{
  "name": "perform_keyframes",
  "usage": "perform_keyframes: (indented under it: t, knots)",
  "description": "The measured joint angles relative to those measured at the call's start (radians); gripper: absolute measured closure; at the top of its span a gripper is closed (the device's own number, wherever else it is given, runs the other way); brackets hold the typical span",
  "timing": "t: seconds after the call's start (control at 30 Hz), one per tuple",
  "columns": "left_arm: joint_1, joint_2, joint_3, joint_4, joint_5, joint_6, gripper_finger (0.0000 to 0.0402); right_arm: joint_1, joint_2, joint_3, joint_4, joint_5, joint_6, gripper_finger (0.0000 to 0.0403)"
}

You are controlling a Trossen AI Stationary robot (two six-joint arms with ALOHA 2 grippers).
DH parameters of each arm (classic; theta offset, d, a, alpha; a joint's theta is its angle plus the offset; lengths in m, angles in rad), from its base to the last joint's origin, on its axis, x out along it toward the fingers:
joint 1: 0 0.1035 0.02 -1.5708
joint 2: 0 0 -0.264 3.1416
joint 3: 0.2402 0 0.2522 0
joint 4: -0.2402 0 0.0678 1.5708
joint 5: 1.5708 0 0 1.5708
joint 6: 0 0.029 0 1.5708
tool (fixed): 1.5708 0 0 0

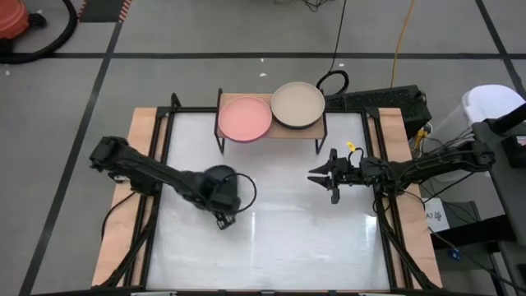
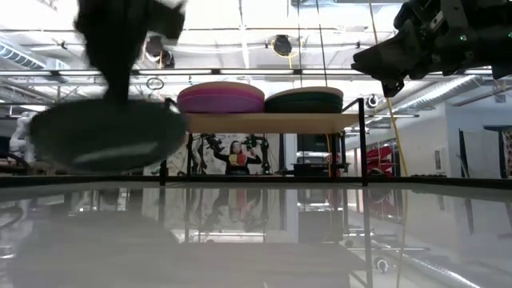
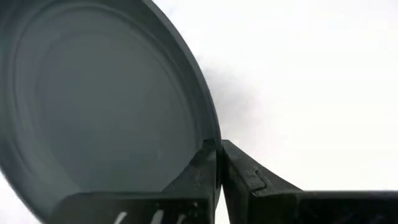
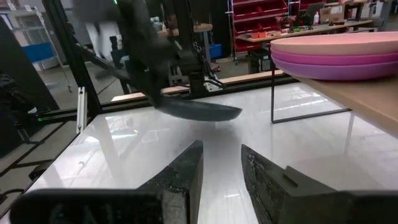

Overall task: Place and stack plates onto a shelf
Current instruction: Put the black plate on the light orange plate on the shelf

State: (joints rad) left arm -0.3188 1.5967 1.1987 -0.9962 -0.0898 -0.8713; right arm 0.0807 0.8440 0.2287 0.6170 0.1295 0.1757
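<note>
My left gripper (image 1: 215,194) is shut on a charcoal plate (image 2: 104,136), held over the table's left middle; the left wrist view fills with the plate's inner face (image 3: 93,106). The shelf (image 2: 272,121), a light wood board on black legs, stands at the far edge. On it rest two stacks: peach over magenta and purple (image 2: 220,98), and beige over dark teal (image 2: 304,101). From above, only the peach plate (image 1: 244,117) and the beige plate (image 1: 297,104) show. My right gripper (image 1: 320,174) is open, empty, in front of the shelf's right end. My left gripper pinches the charcoal plate's rim (image 3: 214,142) between its two fingers, one finger (image 3: 198,175) on the inner face and the other (image 3: 246,175) on the outer side. It comes from above. The plate is lifted clear of the table (image 2: 256,240), roughly level, slightly tilted.
The white table top (image 1: 271,238) has wooden side rails and black frame bars. The shelf's right legs (image 4: 272,93) stand near my right gripper (image 4: 221,167). Cables and a black box lie beyond the far right corner. A person shows far off in the room behind the shelf.
</note>
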Motion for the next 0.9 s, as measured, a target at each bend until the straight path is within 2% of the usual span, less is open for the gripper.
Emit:
perform_keyframes:
  t: [0.07,0.13,0.3,0.37,0.43,0.53,0.67,0.73,0.9]
  knots:
    - [-0.019,-0.042,0.072,0.037,-0.001,0.141,0.0392,0.000,0.000,0.000,0.000,0.000,0.000,0.0309]
    - [-0.038,-0.077,0.162,0.074,-0.043,0.299,0.0392,0.000,0.000,0.000,0.000,0.000,0.000,0.0309]
    - [-0.016,-0.109,0.350,-0.008,-0.481,0.615,0.0392,0.000,0.000,0.000,0.007,0.000,0.000,0.0309]
    - [0.048,-0.108,0.399,-0.011,-0.541,0.761,0.0392,0.000,0.000,0.000,0.012,0.000,0.001,0.0309]
    - [0.136,-0.110,0.424,0.022,-0.513,0.876,0.0392,0.000,0.000,0.000,0.015,0.000,0.021,0.0309]
    - [0.287,-0.093,0.432,0.065,-0.398,1.000,0.0392,0.000,0.000,0.000,0.022,0.000,0.030,0.0309]
    - [0.440,-0.056,0.430,0.049,-0.269,1.050,0.0392,0.000,0.000,0.000,0.020,0.000,0.048,0.0309]
    - [0.486,-0.043,0.430,0.033,-0.210,1.050,0.0392,0.000,0.000,0.000,0.018,-0.001,0.048,0.0309]
    - [0.515,-0.005,0.430,0.012,-0.171,1.052,0.0373,0.000,0.001,-0.001,-0.005,0.000,0.048,0.0309]
